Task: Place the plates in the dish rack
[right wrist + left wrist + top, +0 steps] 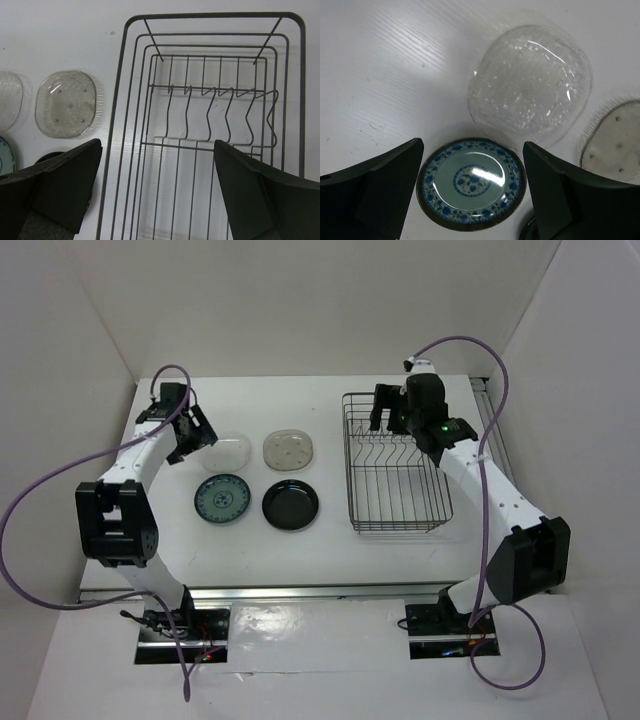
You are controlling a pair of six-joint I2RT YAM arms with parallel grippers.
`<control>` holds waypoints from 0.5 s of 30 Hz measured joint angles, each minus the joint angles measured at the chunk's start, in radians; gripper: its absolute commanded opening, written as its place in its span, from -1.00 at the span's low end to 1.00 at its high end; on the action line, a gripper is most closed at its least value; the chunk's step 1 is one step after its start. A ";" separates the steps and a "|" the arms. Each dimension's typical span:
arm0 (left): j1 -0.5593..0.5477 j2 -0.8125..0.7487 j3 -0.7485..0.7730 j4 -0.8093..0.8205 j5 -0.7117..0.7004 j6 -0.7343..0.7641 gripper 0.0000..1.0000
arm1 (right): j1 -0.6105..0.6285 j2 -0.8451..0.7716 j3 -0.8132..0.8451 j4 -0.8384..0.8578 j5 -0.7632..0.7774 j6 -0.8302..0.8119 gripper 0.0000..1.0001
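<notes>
Left claw (472, 147) hanging wide open, empty, beside clear plate (530, 82); right claw (157, 145) likewise over dish rack (120, 100). We are logging all four plates (222, 498) lying on counter (330, 545), none racked.

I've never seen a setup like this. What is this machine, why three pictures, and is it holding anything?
These are two white robot arms bolted to a table: the left arm and the right arm. Each ends in two-fingered jaws. The wide picture comes from a camera above and behind them. The other two come from a camera on each wrist, so the dark shapes at their bottom corners are that arm's own jaws. On the table lie four plates, a clear plate, a beige plate, a teal plate and a black plate, beside a wire dish rack with no plate in it. Both pairs of jaws stand open and hold nothing; the left hovers over the plates, the right over the rack.
</notes>
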 measured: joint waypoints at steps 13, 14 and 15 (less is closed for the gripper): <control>0.082 0.243 0.109 0.006 0.078 0.004 0.78 | 0.073 0.002 -0.019 0.025 -0.022 -0.019 1.00; 0.080 0.253 0.109 0.006 0.084 0.004 0.75 | 0.077 0.002 -0.020 0.028 -0.021 -0.019 1.00; 0.079 0.262 0.109 0.006 0.091 0.004 0.75 | 0.080 0.002 -0.021 0.029 -0.020 -0.020 1.00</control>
